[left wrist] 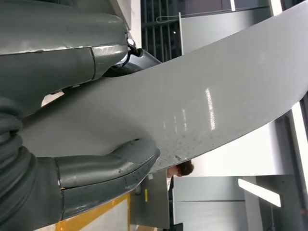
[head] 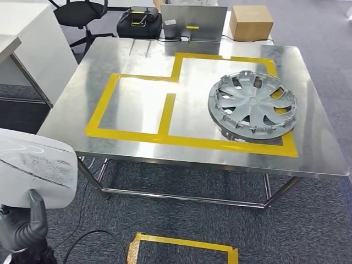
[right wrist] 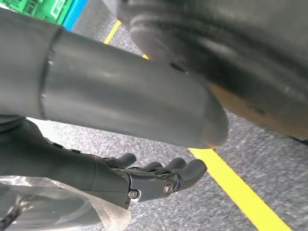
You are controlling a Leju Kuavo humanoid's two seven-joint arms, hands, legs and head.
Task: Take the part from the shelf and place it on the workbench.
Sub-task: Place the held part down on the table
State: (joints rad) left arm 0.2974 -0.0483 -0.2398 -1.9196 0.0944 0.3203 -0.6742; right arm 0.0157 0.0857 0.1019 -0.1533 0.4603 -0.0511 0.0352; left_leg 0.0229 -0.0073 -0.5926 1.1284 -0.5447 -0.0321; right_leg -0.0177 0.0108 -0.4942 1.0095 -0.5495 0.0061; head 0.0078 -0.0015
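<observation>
Head view: my left hand (head: 22, 225) is gripping the white curved panel (head: 35, 173) low at my left, short of the steel workbench (head: 75, 93), where a grey hubcap (head: 253, 105) is lying inside yellow tape. My right hand (right wrist: 145, 180) is hanging released over carpet.

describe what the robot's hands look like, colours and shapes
The left hand is grey, with a ribbed cover at the wrist and a thick, smooth, rounded thumb scuffed along its edge. The right hand has a broad grey thumb and darker, slimmer fingers with small silver screws at the joints.
</observation>
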